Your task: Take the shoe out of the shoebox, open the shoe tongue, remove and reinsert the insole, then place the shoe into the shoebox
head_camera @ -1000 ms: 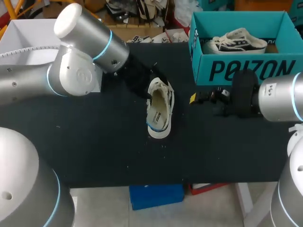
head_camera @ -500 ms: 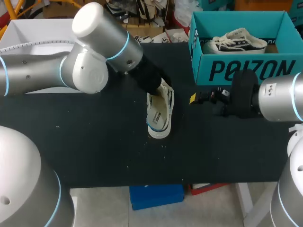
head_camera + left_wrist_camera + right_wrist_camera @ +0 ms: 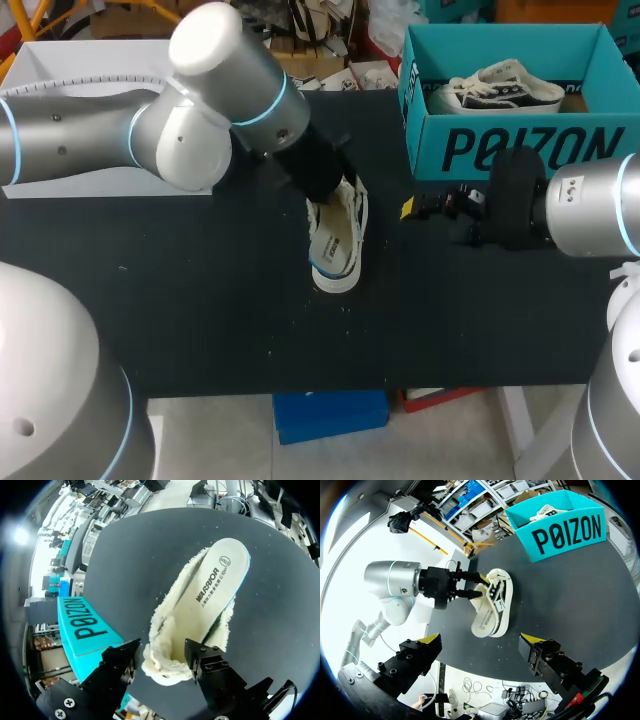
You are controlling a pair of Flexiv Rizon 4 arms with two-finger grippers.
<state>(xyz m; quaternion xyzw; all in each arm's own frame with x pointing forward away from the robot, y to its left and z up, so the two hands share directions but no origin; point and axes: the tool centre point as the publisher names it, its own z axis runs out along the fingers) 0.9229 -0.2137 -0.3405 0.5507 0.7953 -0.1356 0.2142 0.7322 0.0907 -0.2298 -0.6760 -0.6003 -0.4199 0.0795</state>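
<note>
The left tool [image 3: 162,662] has its two fingers spread apart, and the fleecy end of the shoe [image 3: 337,232] sits in the gap between them. One finger lies against the fleece. The other stands just beside it, and contact there is not clear, so the tool is not clamped on anything. In the head view this tool meets the shoe at its 12 o'clock end, where the laces show. Its arm reaches in from about 10 o'clock.

The shoe lies on the dark counter [image 3: 200,300], opening upward, with its length running from 12 to 6 o'clock. It is out of the box, near the counter's middle. The insole [image 3: 212,580] is only partly inside it, its heel end sticking up out of the shoe, with its printed face up. Thick cream fleece lines the shoe's walls around the insole, and a thin blue line edges the end at 6 o'clock.

The right tool [image 3: 480,638] is wide apart and holds nothing. It hangs over bare counter at about 3 o'clock from the shoe, well clear of it, and points toward 9 o'clock. From its wrist view the shoe lies ahead of it, with the left tool at the shoe's far end.

The teal shoebox [image 3: 520,150] stands open at about 2 o'clock from the shoe, on the counter's far right. A second shoe [image 3: 500,88], white with black patches on its side, lies inside it. The right tool is near the 7 o'clock corner of the box's front wall.
</note>
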